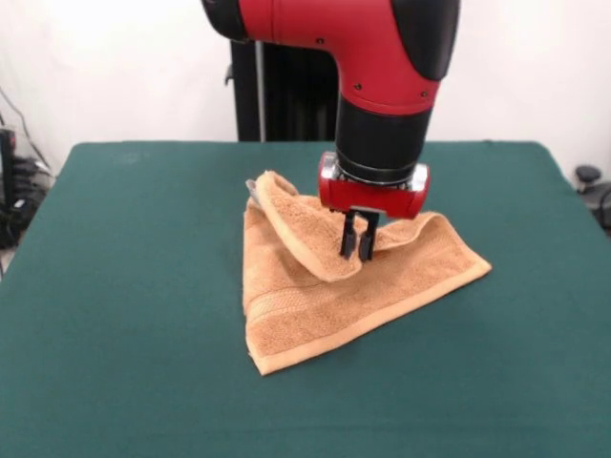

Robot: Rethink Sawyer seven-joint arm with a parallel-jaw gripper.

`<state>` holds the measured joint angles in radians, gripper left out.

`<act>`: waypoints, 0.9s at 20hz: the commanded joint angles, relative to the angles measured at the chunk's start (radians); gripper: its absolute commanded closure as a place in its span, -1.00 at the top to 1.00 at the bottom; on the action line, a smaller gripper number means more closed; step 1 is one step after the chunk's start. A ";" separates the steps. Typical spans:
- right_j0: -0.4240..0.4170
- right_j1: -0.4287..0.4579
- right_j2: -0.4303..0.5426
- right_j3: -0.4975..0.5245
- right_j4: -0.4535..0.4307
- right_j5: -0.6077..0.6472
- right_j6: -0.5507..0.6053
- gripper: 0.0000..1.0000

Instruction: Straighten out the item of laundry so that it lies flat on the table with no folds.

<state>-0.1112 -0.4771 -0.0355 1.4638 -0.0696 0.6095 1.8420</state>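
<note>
The orange-tan towel [325,296] lies near the middle of the dark green table [115,286], folded over on itself into a rough triangle. One flap is lifted and curls over the top, with a small white tag [252,190] at its far left end. My gripper [357,250] comes straight down from the red and black arm and its two black fingers [348,239] are close together, pinching the raised flap's edge a little above the lower layer.
The robot's black pedestal [282,91] stands behind the table's far edge. Cables and dark gear [14,186] sit off the table's left side, and a dark object [590,181] off its right side.
</note>
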 commanded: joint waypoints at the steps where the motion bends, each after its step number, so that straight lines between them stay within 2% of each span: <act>1: -0.068 -0.036 0.094 0.049 -0.011 0.108 -0.038 -1.00; 10: -0.094 -0.017 0.118 0.056 -0.026 0.061 -0.024 -1.00; 18: -0.081 -0.022 0.099 0.049 -0.036 0.086 0.010 -1.00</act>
<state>-0.2215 -0.5235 -0.0229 1.4641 -0.0827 0.6099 1.8420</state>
